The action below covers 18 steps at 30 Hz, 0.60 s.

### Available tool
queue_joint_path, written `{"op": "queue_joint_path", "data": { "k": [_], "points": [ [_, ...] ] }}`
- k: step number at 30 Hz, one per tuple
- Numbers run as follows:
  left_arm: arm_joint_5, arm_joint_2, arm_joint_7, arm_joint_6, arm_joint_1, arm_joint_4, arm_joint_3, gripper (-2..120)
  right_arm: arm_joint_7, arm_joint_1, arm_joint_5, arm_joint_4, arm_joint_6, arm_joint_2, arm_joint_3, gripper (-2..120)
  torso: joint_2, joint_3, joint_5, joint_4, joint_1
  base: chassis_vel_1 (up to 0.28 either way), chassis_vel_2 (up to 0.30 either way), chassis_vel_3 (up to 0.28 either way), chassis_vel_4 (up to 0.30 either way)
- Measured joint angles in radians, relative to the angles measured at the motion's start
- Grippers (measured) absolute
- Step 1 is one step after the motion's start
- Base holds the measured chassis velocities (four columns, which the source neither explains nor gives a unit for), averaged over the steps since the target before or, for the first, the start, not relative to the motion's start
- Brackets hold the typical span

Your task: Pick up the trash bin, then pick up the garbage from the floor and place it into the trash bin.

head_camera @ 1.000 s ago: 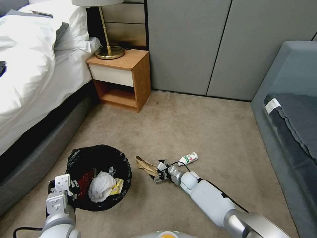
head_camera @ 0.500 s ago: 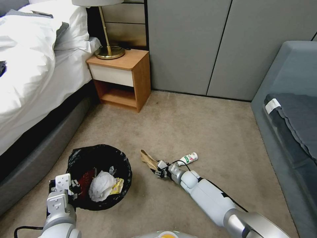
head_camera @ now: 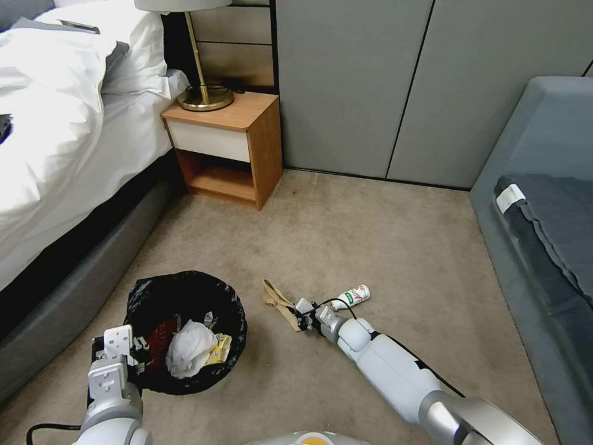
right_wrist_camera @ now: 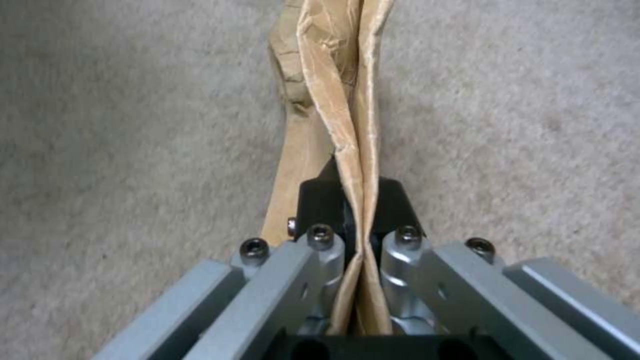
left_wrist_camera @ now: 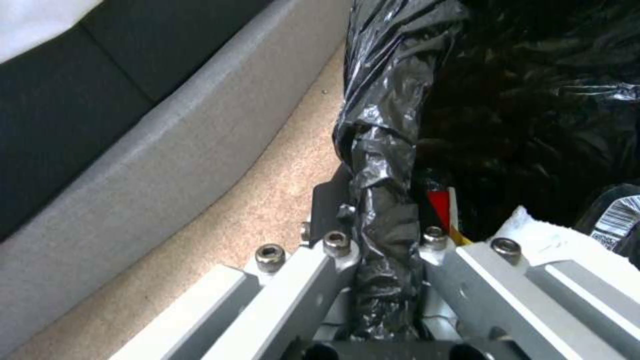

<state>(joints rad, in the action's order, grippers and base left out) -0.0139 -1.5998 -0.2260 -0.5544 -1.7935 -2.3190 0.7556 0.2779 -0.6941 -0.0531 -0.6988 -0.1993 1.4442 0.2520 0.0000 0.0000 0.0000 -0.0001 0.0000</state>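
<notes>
**Both pincers clamped: left on the bin's rim, right on the paper bag**

Your right arm reaches forward and low over the carpet (head_camera: pixel 383 247), stretched out nearly straight from the shoulder, wrist leading. The right gripper (head_camera: pixel 302 316) is closed on the crumpled brown paper bag (head_camera: pixel 279 303); in the right wrist view its fingers (right_wrist_camera: pixel 320 250) pinch the flattened bag (right_wrist_camera: pixel 347 115) between them, and the paper runs straight out ahead of the tips over the carpet. From the head view you cannot tell whether the bag's far end touches the floor. Just behind and to the outer side of this pincer, a small plastic bottle (head_camera: pixel 352 296) with a green and red label lies on its side on the carpet, near the wrist but apart from it.

Your left arm is drawn in close to the body, forearm pointing forward. The left gripper (head_camera: pixel 120 355) is clamped on the near rim of the trash bin (head_camera: pixel 185 290); in the left wrist view the fingers (left_wrist_camera: pixel 337 245) squeeze a fold of the black bag (left_wrist_camera: pixel 380 150) over the rim. Beyond this pincer, inside the bin, lie a crumpled white paper (head_camera: pixel 188 349), a yellow wrapper (head_camera: pixel 219 347) and something red (head_camera: pixel 162 337). To the pincer's outer side runs the grey bed base (head_camera: pixel 68 303).

The bag in the right pincer sits beside the bin, apart from its rim.
</notes>
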Motion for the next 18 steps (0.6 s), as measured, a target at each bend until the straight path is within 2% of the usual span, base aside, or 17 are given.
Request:
{"op": "queue_joint_path", "data": {
  "k": [3,5,6,8,9,11,12,15,16,18],
  "points": [
    [0.0,0.002,-0.001,-0.001,-0.001,0.001,0.0,1,-0.006,-0.006,-0.011,-0.027,-0.002,-0.003,-0.006,0,0.0,0.0,-0.0001,0.0,0.0,0.0,0.0,0.0,0.0],
    [0.0,0.005,-0.001,-0.002,0.0,0.001,0.001,1,-0.034,-0.025,-0.046,-0.11,-0.003,-0.015,-0.006,0,0.0,0.0,0.0,0.0,0.0,0.0,0.0,0.0,0.0],
    [0.0,0.005,-0.001,-0.002,0.0,0.001,0.001,1,-0.034,-0.025,-0.046,-0.11,-0.003,-0.015,-0.006,0,0.0,0.0,0.0,0.0,0.0,0.0,0.0,0.0,0.0],
    [0.0,0.006,-0.001,-0.003,0.0,0.003,0.002,1,-0.052,-0.051,-0.085,-0.227,-0.009,-0.029,-0.008,0,0.0,0.0,0.0,0.0002,0.0,0.0,0.0,0.0,0.0],
    [0.0,0.006,-0.001,-0.003,0.0,0.003,0.002,1,-0.052,-0.051,-0.085,-0.227,-0.009,-0.029,-0.008,0,0.0,0.0,0.0,0.0002,0.0,0.0,0.0,0.0,0.0],
    [0.0,0.006,-0.002,-0.003,0.0,0.004,0.002,1,-0.056,-0.083,-0.137,-0.385,-0.037,-0.045,-0.011,0,0.0,0.0,-0.0002,0.0,0.0,0.0,0.0,0.0,0.0],
    [0.0,0.006,-0.002,-0.003,0.0,0.004,0.002,1,-0.056,-0.083,-0.137,-0.385,-0.037,-0.045,-0.011,0,0.0,0.0,-0.0002,0.0,0.0,0.0,0.0,0.0,0.0],
    [-0.001,0.003,-0.002,-0.004,0.003,0.008,-0.001,1,-0.006,-0.097,-0.188,-0.604,-0.168,-0.039,-0.014,0,0.0,0.0,-0.0001,0.0002,0.0,0.0,0.0,0.0,0.0],
    [-0.001,0.003,-0.002,-0.004,0.003,0.008,-0.001,1,-0.006,-0.097,-0.188,-0.604,-0.168,-0.039,-0.014,0,0.0,0.0,-0.0001,0.0002,0.0,0.0,0.0,0.0,0.0],
    [-0.003,0.0,-0.002,-0.004,0.004,0.009,-0.004,1,0.029,-0.097,-0.241,-0.678,-0.2,-0.037,0.008,0,0.0,0.0,-0.0001,0.0002,0.0,0.0,0.0,0.0,0.0]
  ]
}}
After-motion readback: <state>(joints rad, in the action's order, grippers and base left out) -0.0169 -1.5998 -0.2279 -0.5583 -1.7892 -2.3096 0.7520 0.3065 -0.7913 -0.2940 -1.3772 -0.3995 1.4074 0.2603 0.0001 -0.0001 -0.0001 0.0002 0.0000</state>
